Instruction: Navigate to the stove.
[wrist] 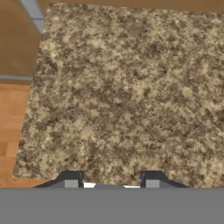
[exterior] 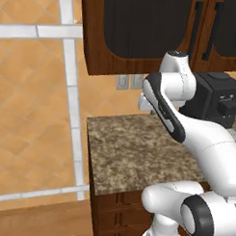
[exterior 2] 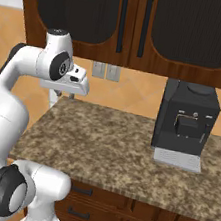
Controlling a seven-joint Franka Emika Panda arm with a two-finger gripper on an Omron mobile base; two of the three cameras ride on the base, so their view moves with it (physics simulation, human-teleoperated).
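While over granite counter [wrist: 131, 96], pincer [wrist: 111, 179] apart, empty.

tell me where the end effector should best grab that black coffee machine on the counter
Probably across the coffee machine's two flat side walls, coming from the front, the side with the recessed panel. It is a tall upright box; its grey drip tray sticks out at the base, so grip above that. The body looks wide beside the end effector, so the fingers may not span it.

2 base views — shared countertop [exterior: 133, 154]
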